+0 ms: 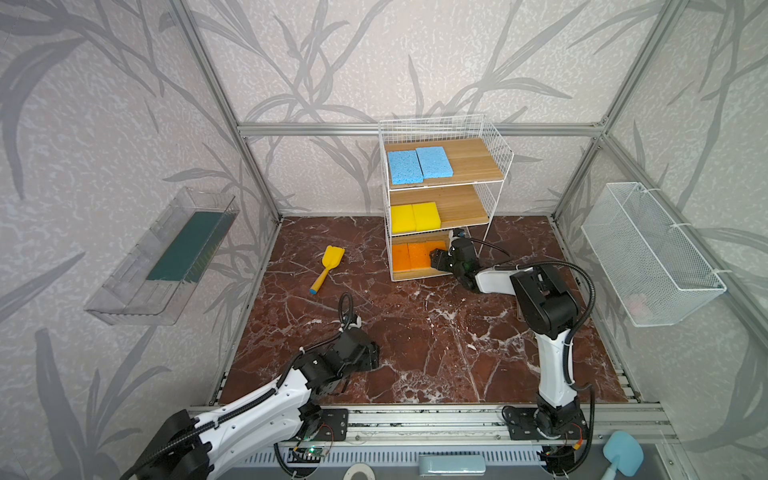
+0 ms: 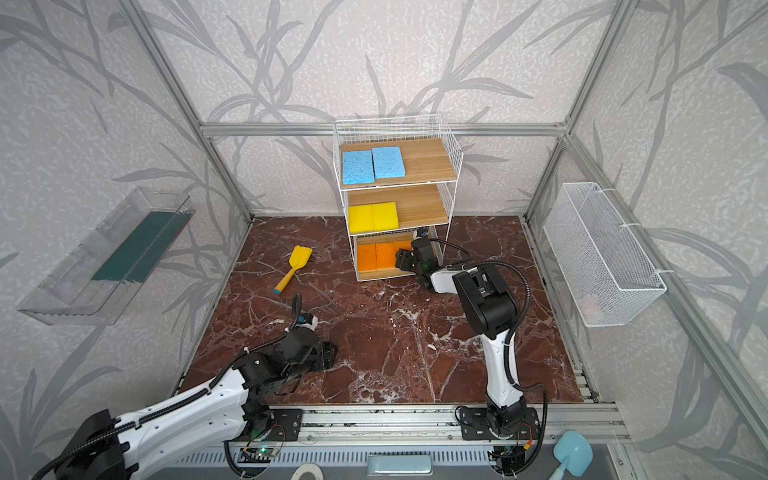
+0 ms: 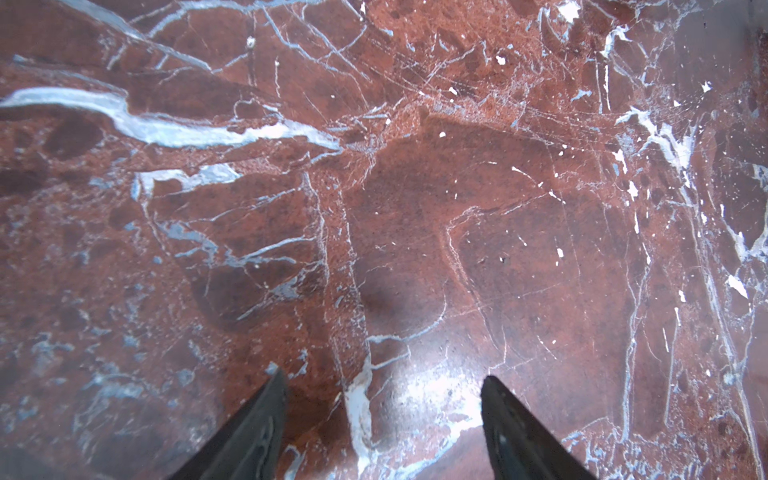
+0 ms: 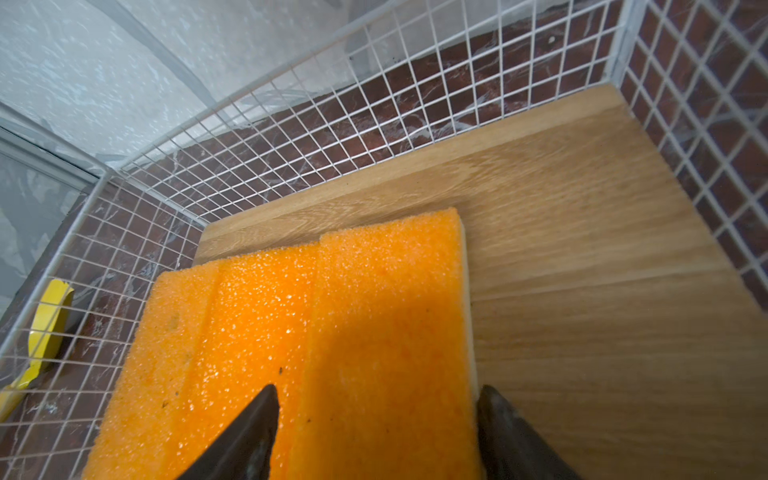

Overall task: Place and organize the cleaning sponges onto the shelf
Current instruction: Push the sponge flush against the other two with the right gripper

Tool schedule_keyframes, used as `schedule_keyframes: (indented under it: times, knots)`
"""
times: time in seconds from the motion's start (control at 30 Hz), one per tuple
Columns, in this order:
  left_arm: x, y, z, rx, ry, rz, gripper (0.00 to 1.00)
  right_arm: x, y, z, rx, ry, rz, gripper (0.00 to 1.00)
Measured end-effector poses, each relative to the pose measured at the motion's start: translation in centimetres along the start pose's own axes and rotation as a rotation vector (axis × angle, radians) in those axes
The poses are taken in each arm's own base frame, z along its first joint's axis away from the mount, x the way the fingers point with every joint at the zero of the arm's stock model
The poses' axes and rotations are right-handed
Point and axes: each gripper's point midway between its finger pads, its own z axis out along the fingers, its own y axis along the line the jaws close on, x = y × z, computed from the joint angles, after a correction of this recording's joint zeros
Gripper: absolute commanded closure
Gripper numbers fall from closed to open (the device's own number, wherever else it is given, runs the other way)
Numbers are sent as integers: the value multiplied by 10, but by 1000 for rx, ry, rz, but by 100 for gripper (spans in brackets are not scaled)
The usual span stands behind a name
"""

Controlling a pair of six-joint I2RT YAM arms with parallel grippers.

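Backing out of the bottom tier looks like the riskiest part: the right claw (image 4: 376,415) sits low inside the shelf (image 1: 473,160) with its jaws spread and pinching nothing; one fingertip (image 4: 498,428) is just beside the pale edge of the end orange sponge (image 4: 386,311) and the other hangs over its neighbour; a retreat that dips or slews could snag the coarse foam and drag a block out of line or over the front lip. The middle board (image 1: 461,203) lies close above the wrist and the wire-grid side is near the arm; a lift begun too early could knock the light rack and shake the rows.

All seven blocks appear placed, flat and side by side: the blue sponges (image 1: 419,165) on top, the yellow sponges (image 1: 415,217) in the middle, the orange sponges (image 1: 415,255) at the bottom.

The left claw (image 3: 382,399) hangs spread and empty over the bare counter (image 1: 415,353), well apart from the shelf; the toy shovel (image 1: 326,268) lies on the counter beside the rack, off the likely exit path; the mesh basket (image 1: 652,253) and clear tray (image 1: 166,257) hang on the side walls, out of the way.
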Motion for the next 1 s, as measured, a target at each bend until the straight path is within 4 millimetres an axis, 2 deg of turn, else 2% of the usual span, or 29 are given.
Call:
schedule_keyframes:
  times: [0.3, 0.67, 0.83, 1.0]
  knots:
    - [-4, -5, -2, 10, -6, -2, 24, -20, 4, -9, -23, -67, -39, 26]
    - [-6, -12, -4, 46, -5, -3, 24, -27, 5, -19, -31, -86, -50, 26]
    - [-7, -13, -7, 55, -15, -4, 24, -22, 0, -22, -29, -81, -48, 26]
    - [-10, -12, -12, 53, -24, 7, 24, -2, -7, -30, -15, -46, -53, 26]
